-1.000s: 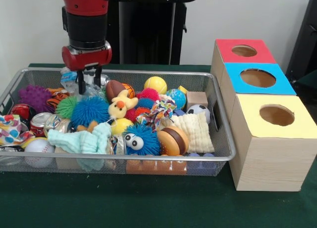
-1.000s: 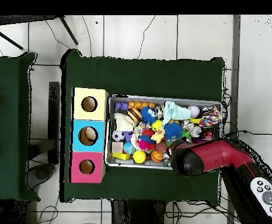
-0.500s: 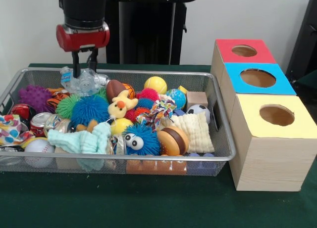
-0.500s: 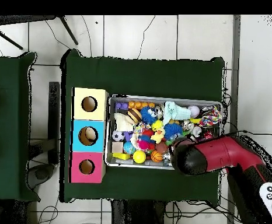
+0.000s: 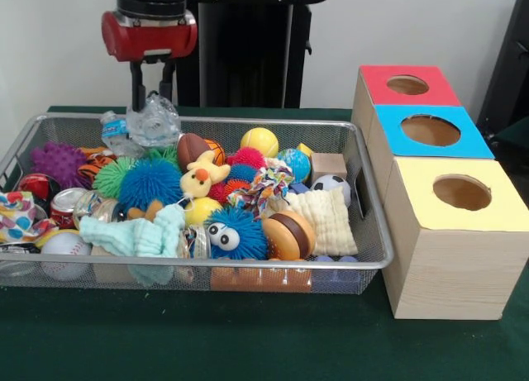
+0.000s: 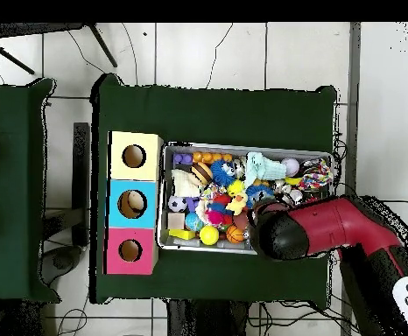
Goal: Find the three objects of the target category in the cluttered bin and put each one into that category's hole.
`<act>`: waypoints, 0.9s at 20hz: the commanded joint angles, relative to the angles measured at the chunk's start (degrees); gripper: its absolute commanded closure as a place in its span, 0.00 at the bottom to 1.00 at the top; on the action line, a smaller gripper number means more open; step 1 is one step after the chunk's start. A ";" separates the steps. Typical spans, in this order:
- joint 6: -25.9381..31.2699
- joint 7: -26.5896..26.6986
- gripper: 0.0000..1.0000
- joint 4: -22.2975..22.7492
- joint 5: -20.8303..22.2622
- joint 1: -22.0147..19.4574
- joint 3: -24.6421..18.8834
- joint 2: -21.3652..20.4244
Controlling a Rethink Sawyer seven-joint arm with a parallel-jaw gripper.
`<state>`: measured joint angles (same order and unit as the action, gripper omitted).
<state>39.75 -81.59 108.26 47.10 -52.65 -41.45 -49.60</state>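
The robot's hand [image 5: 154, 90] pinches a crumpled clear plastic bottle [image 5: 151, 121], which hangs just beneath it, lifted free above the wire bin [image 5: 364, 232] of toys, apparently so it can travel clear of the clutter. Well off to one side of the hand stand three wooden boxes, their red hole [image 5: 407, 85], blue hole [image 5: 430, 130] and yellow hole [image 5: 462, 192] facing up. The green-clothed counter [image 5: 248, 340] sits on a tiled floor [image 6: 242, 52].

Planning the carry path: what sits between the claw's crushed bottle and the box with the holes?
In the front view, the claw holds the bottle; toward the box lie bin toys, including a yellow ball.
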 commanded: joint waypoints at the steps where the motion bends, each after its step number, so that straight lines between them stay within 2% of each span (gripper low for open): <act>1: 5.36 14.37 1.00 3.26 -3.61 0.72 -6.08 -0.64; 6: 4.47 10.10 1.00 4.43 -6.52 2.55 -7.45 -1.41; 9: 4.24 6.53 1.00 5.64 -9.27 4.26 -8.11 -3.22; 13: 2.53 1.50 1.00 6.34 -11.65 7.58 -7.83 -4.99; 18: 1.79 -5.95 1.00 5.73 -16.14 13.93 -5.47 -7.98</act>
<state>39.75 -81.60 111.35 35.56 -43.42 -45.46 -53.80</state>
